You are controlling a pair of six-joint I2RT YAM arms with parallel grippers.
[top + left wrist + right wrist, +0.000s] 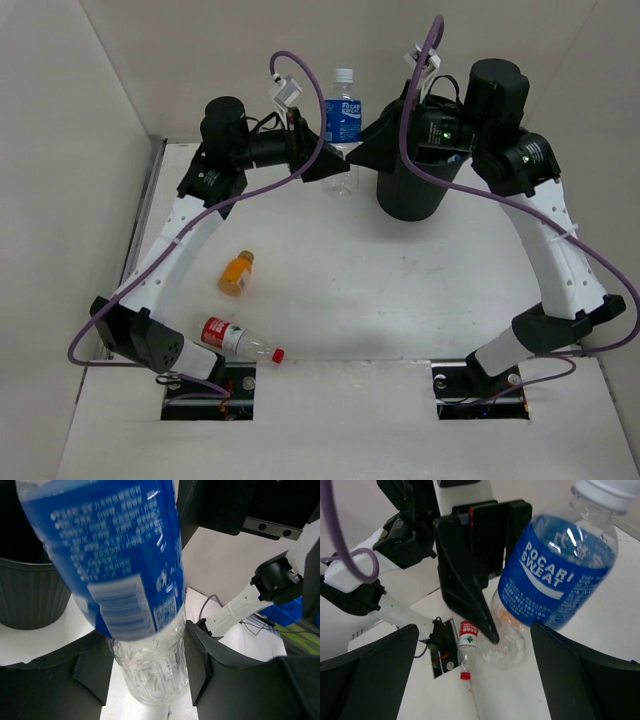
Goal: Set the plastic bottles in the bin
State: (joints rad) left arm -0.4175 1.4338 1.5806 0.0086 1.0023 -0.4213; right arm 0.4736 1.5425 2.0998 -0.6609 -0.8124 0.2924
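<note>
My left gripper (335, 165) is shut on the clear lower part of the blue-label bottle (343, 118), holding it upright just left of the black bin (410, 200). The left wrist view shows that bottle (150, 670) pinched between both fingers (200, 665), with the bin (30, 595) to its left. My right gripper (372, 148) is open and empty beside the bottle, above the bin's rim. The right wrist view shows the bottle (555, 580) ahead of its wide-open fingers (370, 675). The orange bottle (237, 273) and the red-label bottle (235, 338) lie at the front left. The plain clear bottle is out of view.
The red-label bottle (466, 640) lies close to the left arm's base and the mounting cutout (210, 385). Purple cables (300, 170) loop from both wrists. Walls close in the back and left of the table.
</note>
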